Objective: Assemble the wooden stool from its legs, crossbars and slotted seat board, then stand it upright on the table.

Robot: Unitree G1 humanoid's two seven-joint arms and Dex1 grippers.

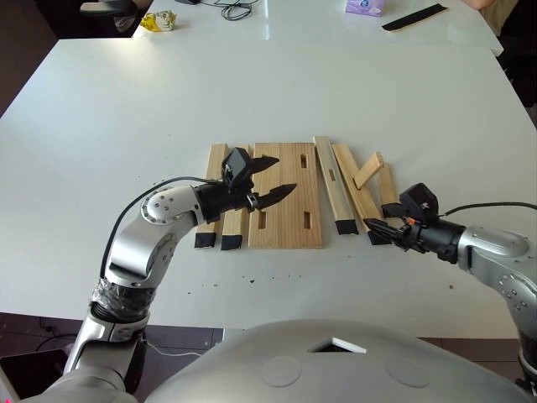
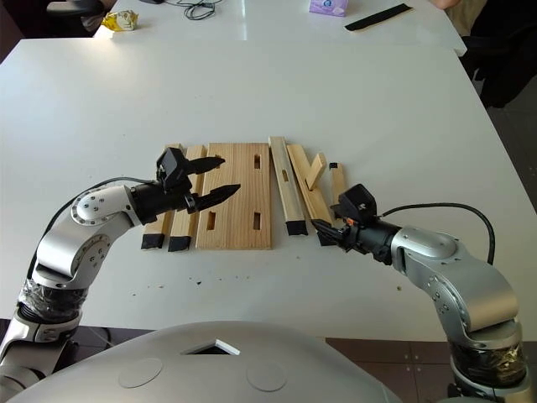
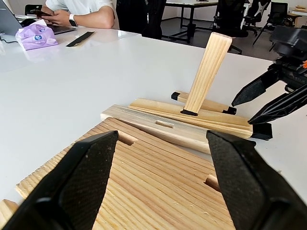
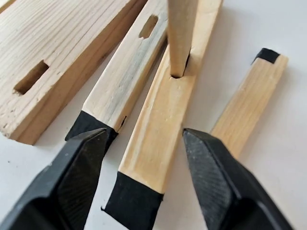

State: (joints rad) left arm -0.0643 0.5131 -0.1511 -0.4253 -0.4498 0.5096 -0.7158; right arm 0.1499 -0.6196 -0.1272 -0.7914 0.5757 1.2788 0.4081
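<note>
Left gripper (image 1: 284,174): fingers spread, holding nothing, hovering over the left half of the pale rectangular slotted wooden seat board (image 1: 289,210), which lies flat on the white table (image 1: 126,109). Two black-tipped wooden legs (image 1: 216,172) lie under its wrist, beside the board.

Right gripper (image 4: 144,136): fingers spread, one on either side of the black-capped end of a slotted wooden leg (image 4: 163,120). A short wooden crossbar (image 4: 180,33) stands tilted in that leg's slot, just ahead of the fingertips. Another capped leg (image 4: 120,81) lies just beside it, towards the board. A thin loose bar (image 4: 249,100) lies on the other side.
</note>
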